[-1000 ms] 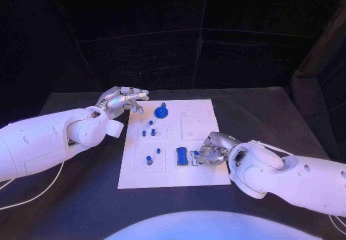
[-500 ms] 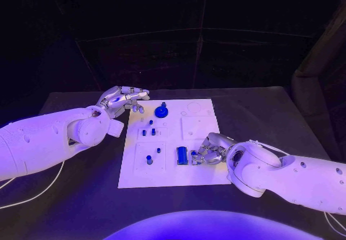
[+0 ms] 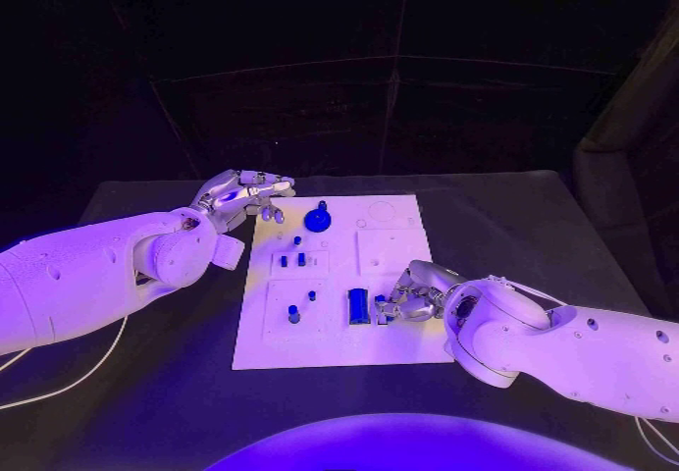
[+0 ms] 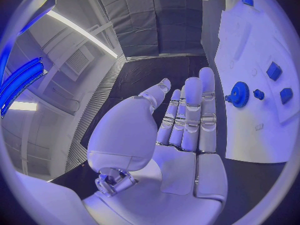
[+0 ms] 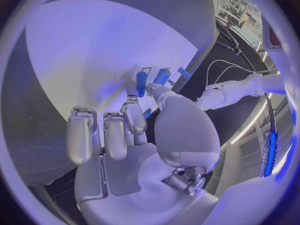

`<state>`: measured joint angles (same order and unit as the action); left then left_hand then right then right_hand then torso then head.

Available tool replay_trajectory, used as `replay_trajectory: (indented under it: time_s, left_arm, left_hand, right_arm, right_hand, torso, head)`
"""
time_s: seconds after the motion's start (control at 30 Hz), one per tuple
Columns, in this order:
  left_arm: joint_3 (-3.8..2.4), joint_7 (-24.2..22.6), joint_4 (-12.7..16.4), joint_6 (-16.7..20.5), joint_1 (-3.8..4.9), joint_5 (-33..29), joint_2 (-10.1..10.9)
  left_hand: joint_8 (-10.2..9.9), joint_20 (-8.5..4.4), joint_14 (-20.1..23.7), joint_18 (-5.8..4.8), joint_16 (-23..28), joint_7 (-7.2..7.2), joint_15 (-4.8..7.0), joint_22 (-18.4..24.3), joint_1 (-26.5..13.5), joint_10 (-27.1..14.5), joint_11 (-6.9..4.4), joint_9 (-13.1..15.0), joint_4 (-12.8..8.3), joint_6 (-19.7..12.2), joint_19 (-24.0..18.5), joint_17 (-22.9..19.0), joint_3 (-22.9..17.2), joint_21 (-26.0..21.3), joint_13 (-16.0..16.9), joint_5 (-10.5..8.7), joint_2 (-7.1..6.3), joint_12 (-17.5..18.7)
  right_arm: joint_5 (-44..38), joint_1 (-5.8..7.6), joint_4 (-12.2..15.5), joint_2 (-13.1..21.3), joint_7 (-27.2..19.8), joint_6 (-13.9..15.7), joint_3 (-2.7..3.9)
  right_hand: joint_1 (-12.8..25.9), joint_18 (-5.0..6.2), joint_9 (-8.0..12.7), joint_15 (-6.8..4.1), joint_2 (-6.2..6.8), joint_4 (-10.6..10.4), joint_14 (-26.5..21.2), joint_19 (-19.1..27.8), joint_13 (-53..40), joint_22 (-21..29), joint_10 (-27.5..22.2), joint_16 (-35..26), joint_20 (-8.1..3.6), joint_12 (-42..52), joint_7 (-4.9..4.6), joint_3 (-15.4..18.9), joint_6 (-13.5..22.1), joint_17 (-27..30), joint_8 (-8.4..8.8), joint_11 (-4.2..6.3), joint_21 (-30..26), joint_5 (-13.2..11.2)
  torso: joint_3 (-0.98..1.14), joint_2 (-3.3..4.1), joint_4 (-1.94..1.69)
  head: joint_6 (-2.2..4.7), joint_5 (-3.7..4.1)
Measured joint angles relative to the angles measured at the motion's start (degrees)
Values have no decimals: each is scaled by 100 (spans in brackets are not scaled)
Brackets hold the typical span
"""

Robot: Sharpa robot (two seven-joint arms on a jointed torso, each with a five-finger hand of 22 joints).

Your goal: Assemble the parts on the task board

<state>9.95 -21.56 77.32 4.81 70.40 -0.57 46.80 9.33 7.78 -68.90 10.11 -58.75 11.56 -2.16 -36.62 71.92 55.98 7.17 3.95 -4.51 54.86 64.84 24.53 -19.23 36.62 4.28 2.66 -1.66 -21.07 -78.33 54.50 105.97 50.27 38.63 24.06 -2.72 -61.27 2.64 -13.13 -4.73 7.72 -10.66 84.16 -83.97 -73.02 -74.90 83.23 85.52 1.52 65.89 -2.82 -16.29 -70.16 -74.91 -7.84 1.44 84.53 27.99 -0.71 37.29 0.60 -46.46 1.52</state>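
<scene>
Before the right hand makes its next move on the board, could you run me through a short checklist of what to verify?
1. Right hand at the long blue block: ok, its fingers are beside it.
2. Firm hold on a small blue part there: cannot tell; fingertips hide the contact.
3. Left hand off the task board: ok, it holds nothing and hovers at the board's far left corner.
4. Blue gear standing on the board: ok.
5. Small blue pegs seated: cannot tell.

A black table [image 3: 538, 226] carries everything here. Lying flat at its middle is the white task board [image 3: 396, 343], long side running away from the robot. Off the near left corner a thin pale cable [image 3: 64, 388], as far as I can make out, trails across the dark top.
</scene>
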Motion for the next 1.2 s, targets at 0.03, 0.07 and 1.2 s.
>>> replay_trajectory:
  time_s: [0.03,0.07,1.2]
  left_arm:
    - [0,2,0,-2,0,0,0]
    - [0,3,0,-3,0,0,0]
    - [0,30,-47,-20,1,0,0]
  left_hand:
    - [0,0,0,0,0,0,0,0,0,0,0,0,0,0,0,0,0,0,0,0,0,0]
    - [0,0,0,0,0,0,0,0,0,0,0,0,0,0,0,0,0,0,0,0,0,0]
    - [0,0,12,0,0,-21,-12,5,0,1,0,0,-16,-21,0,-7,16,0,-4,0,0,0]
  right_arm:
    - [-3,0,-2,-2,2,0,0]
    - [-6,0,-4,-3,4,0,0]
    - [602,57,-184,462,-902,368,-3]
  right_hand:
    - [53,0,-4,0,-17,-38,0,0,-6,0,10,0,0,0,-5,55,-5,0,-26,10,0,37]
    - [137,0,-10,-12,-21,-92,-12,0,-9,0,20,0,0,0,5,135,-15,0,-30,20,7,63]
    - [-778,1,16,81,-137,-144,-24,24,648,0,-399,-349,88,-1236,-235,1491,653,1,253,-187,-288,-1196]
  torso:
    - [0,0,0]
    - [0,0,1]
    - [-4,-46,5]
  head:
    - [0,0]
    - [0,0]
    - [60,29]
